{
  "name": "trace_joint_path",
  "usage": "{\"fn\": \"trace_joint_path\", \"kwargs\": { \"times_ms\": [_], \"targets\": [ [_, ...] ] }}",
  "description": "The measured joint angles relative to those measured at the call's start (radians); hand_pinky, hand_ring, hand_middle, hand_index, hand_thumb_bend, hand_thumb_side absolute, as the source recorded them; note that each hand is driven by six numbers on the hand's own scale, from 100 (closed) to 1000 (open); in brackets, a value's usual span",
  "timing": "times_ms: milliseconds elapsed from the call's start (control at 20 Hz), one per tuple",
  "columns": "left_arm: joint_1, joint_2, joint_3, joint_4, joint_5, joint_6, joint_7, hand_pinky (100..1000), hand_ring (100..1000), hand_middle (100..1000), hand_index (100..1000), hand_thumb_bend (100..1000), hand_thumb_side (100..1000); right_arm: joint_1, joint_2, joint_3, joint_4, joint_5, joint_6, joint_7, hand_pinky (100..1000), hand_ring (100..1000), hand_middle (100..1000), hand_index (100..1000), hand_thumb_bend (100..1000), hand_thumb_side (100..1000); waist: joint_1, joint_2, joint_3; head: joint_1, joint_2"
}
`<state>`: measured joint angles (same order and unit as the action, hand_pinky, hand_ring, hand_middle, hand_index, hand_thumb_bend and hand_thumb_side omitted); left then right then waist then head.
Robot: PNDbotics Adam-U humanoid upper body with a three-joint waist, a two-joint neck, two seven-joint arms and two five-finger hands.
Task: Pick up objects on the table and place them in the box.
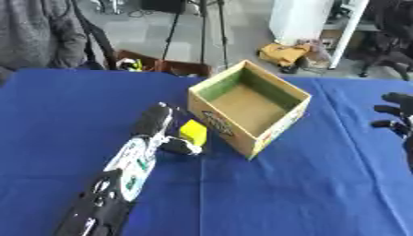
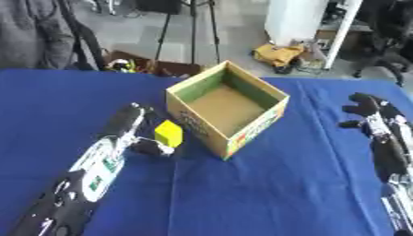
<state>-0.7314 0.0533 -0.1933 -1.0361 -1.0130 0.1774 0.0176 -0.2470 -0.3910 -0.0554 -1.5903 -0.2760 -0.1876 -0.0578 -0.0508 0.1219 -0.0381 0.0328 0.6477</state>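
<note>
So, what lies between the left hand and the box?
Only the yellow block. It sits beside the left hand, between the fingers and thumb, just short of the box wall. The right eye view shows this best.

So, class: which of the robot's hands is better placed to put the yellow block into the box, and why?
Left. The left hand is right beside the yellow block; the right hand is far to the right of the box.

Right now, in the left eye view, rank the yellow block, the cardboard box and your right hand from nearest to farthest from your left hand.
1. Yellow block: right beside the left hand, between fingers and thumb.
2. Cardboard box: just right of the block, mid-table.
3. Right hand: at the far right edge, open.
</note>
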Motion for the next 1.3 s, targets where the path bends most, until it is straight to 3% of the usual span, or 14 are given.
{"fn": "trace_joint_path", "kwargs": {
  "times_ms": [650,1000,1300],
  "targets": [
    [-0.001,-0.025,0.008,0.052,-0.023,0.006,0.055,343,384,358,587,995,370,0.000,0.008,0.000,0.005,0.000,0.002,0.005,569,735,748,764,504,637,-0.001,0.006,-0.010,0.004,0.000],
    [-0.003,-0.040,0.014,0.067,-0.013,0.010,0.104,308,348,318,537,858,317,0.000,0.009,0.001,0.006,0.000,0.001,0.008,569,735,748,764,503,637,0.000,0.008,-0.017,0.005,0.000],
    [-0.004,-0.045,0.019,0.075,0.021,0.010,0.145,298,337,296,513,616,269,-0.003,0.009,0.001,0.006,-0.001,0.002,0.012,569,735,748,764,502,637,0.001,0.008,-0.018,0.004,0.000]
  ]
}}
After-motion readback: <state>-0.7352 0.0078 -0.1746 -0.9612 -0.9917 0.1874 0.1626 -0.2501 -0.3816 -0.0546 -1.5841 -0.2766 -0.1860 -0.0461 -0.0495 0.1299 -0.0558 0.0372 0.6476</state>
